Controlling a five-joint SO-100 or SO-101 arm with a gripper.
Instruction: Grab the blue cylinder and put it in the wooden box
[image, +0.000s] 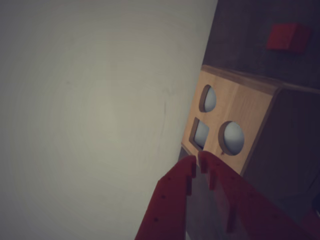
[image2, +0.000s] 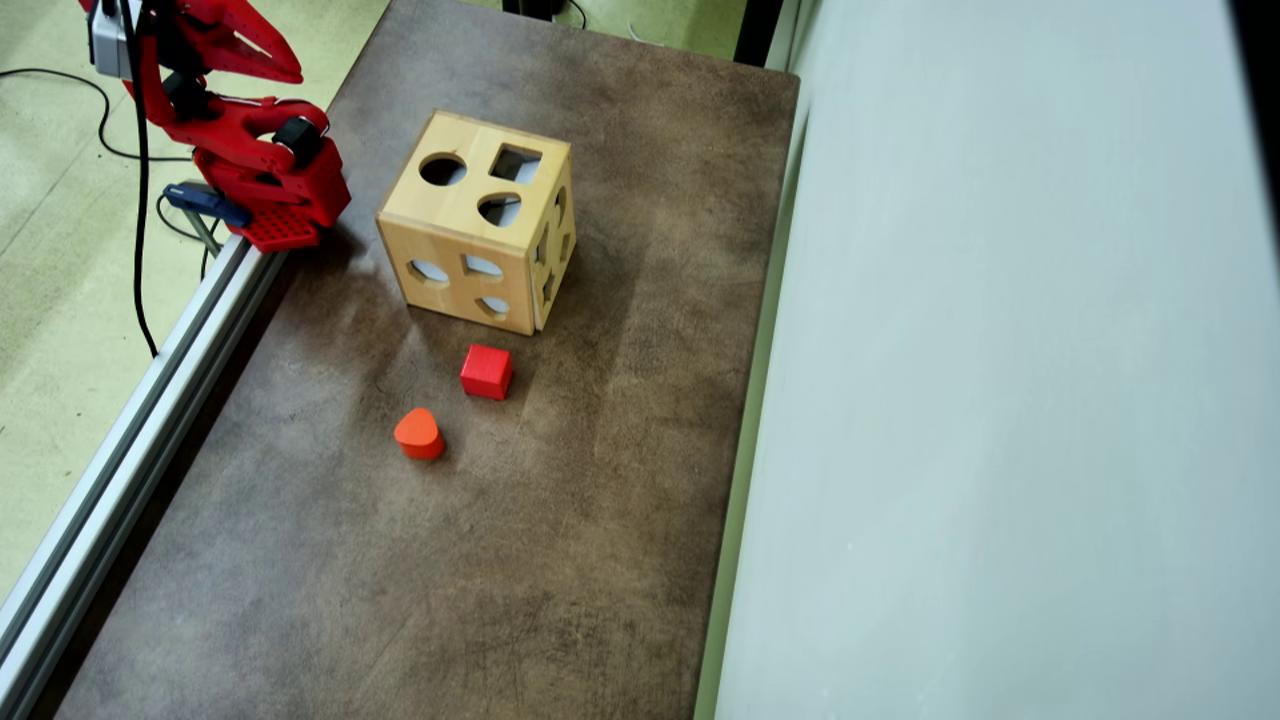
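Observation:
The blue cylinder is out of view in both views. The wooden box (image2: 462, 205) stands on the brown table with round, square and rounded holes in its top and sides. In the wrist view the wooden box (image: 239, 107) lies just beyond my red fingertips. My gripper (image: 197, 161) is shut, with the tips almost touching and nothing between them. In the overhead view the gripper (image2: 288, 68) is folded back at the top left, well left of the box.
A red cube (image2: 486, 371) (image: 287, 37) sits just in front of the box, and an orange-red rounded block (image2: 418, 433) lies beside it. A pale wall (image2: 1000, 400) borders the table's right side. An aluminium rail (image2: 130, 420) runs along its left edge.

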